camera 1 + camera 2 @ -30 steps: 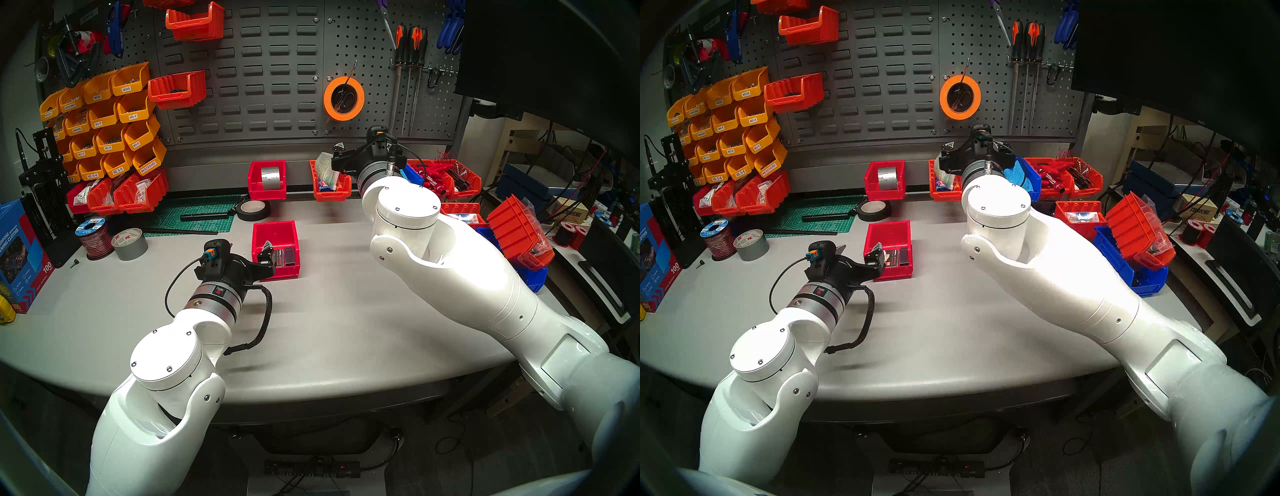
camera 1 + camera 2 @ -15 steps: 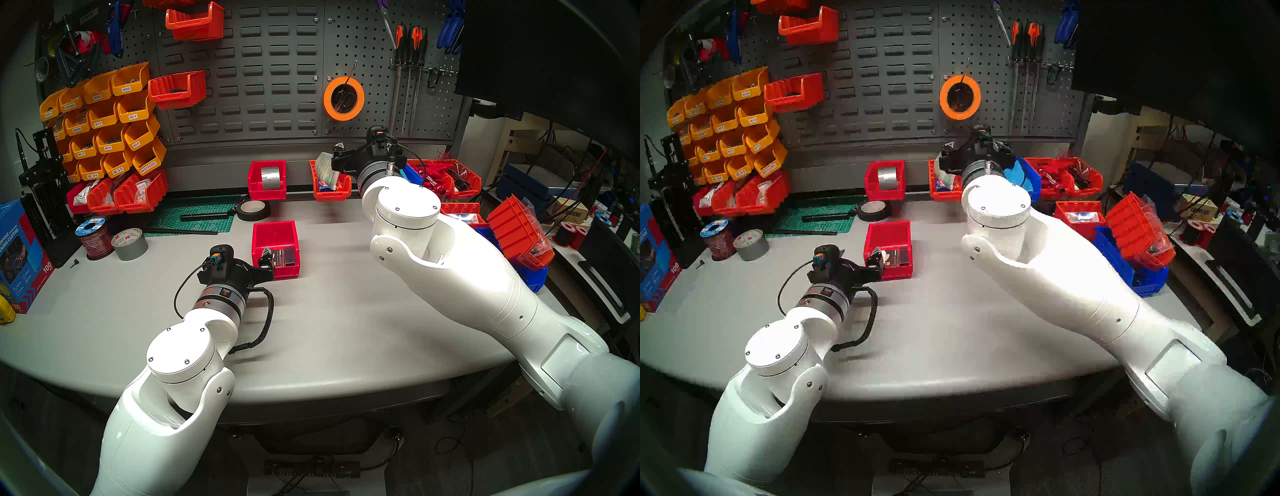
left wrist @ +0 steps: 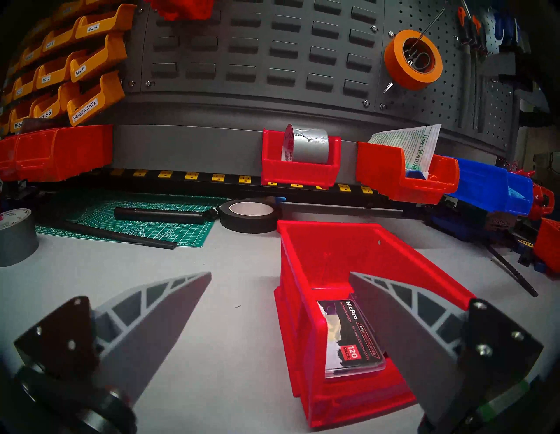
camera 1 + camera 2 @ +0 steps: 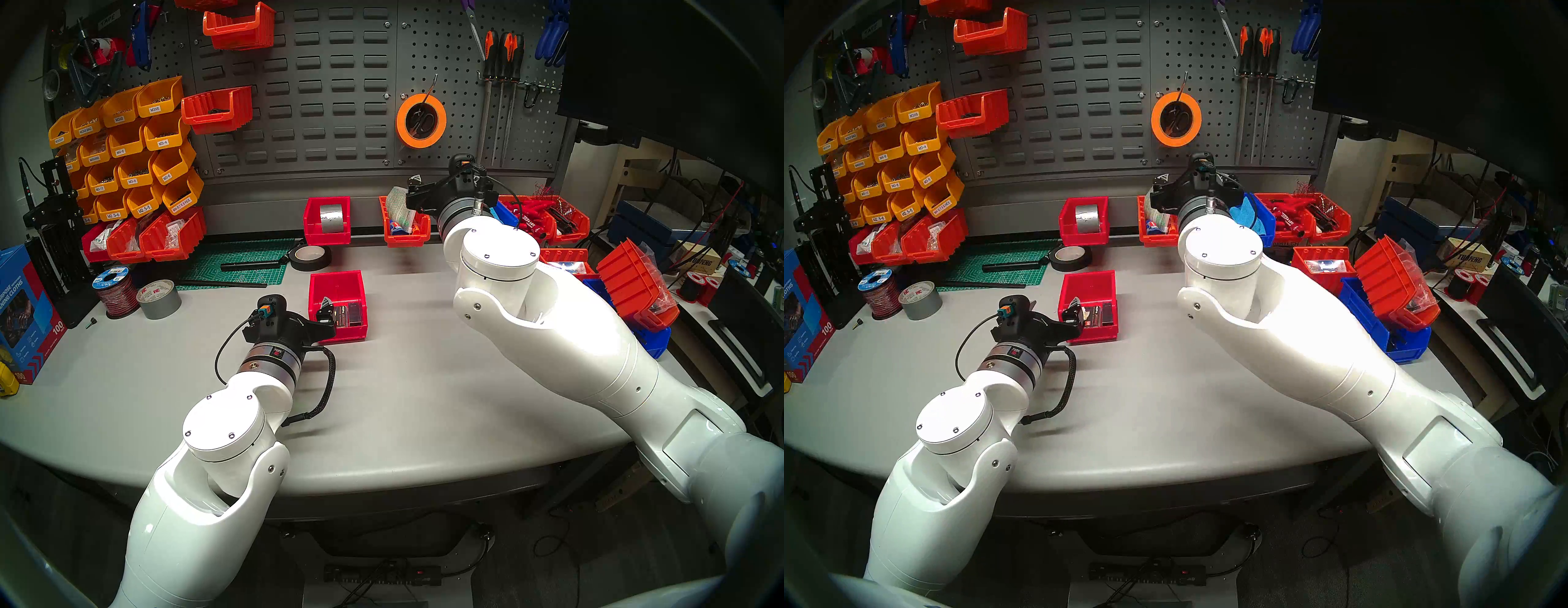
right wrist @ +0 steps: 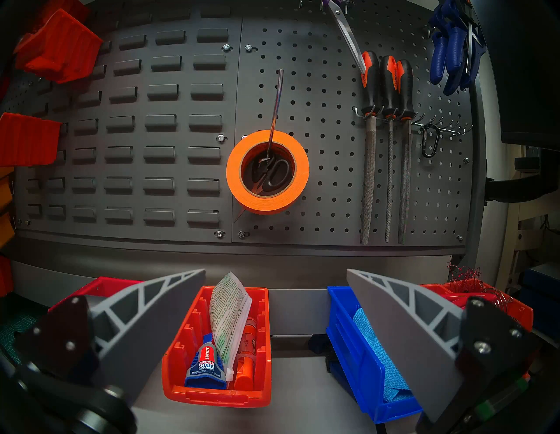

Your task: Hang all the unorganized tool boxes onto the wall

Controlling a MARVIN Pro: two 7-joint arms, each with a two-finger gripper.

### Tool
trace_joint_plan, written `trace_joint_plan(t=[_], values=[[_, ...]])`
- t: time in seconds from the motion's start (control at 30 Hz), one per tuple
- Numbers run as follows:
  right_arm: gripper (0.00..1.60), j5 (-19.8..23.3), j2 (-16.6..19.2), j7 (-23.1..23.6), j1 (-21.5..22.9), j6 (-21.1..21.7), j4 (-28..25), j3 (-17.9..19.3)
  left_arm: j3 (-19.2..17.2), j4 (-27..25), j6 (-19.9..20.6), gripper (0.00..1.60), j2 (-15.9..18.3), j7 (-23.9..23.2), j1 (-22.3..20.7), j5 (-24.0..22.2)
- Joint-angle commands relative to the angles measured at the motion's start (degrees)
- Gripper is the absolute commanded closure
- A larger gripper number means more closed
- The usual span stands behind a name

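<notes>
A plain red tool box [image 4: 337,288] holding a black-white card pack [image 3: 351,336] stands on the grey table. My left gripper [image 4: 327,318] is open at its near left corner: in the left wrist view one finger [image 3: 391,327] reaches inside the box, the other is outside above the table, and the left gripper [image 3: 280,274] straddles the box's left wall. The orange ribbed tool box [image 5: 216,342] with a white-green packet and glue tubes sits against the grey rail. My right gripper [image 5: 275,271] hovers open just in front of it. The slotted wall [image 4: 322,106] rises behind.
A red bin with a silver tape roll [image 4: 326,220] and a blue bin [image 5: 363,348] flank the orange box. A black tape roll [image 4: 309,257] and a green mat [image 4: 242,265] lie behind the red box. Yellow bins [image 4: 127,144] and orange bins [image 4: 218,110] hang at the left.
My left arm has swung a little to the right and forward, bringing its open gripper closer against the red box's corner. The right arm and both boxes have stayed put.
</notes>
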Motion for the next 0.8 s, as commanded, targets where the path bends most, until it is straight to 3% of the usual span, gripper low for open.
trace_joint_plan(t=[0.0, 0.2, 0.3, 0.4, 0.47, 0.5, 0.77], values=[[0.00, -0.41, -0.11, 0.10, 0.89, 0.12, -0.48, 0.17, 0.50, 0.01, 1.81, 0.00, -0.61, 1.10, -1.53, 0.41], [0.00, -0.41, -0.11, 0.10, 0.89, 0.11, -0.48, 0.17, 0.63, 1.08, 2.10, 0.00, -1.09, 1.70, -2.32, 0.89], [0.00, -0.41, -0.11, 0.10, 0.89, 0.11, -0.48, 0.17, 0.76, 1.31, 2.52, 0.09, -1.26, 2.06, -2.71, 0.92], [0.00, -0.41, -0.11, 0.10, 0.89, 0.11, -0.48, 0.17, 0.83, 1.69, 2.98, 0.00, -1.56, 2.11, -3.16, 0.51], [0.00, -0.41, -0.11, 0.10, 0.89, 0.11, -0.48, 0.17, 0.86, 1.86, 3.06, 0.09, -1.63, 2.01, -3.25, 0.34], [0.00, -0.41, -0.11, 0.10, 0.89, 0.11, -0.48, 0.17, 1.00, 2.15, 3.03, 0.23, -1.75, 1.99, -3.36, 0.29], [0.00, -0.41, -0.11, 0.10, 0.89, 0.11, -0.48, 0.16, 1.46, 3.51, 3.07, 0.42, -2.41, 1.95, -4.29, -0.03]])
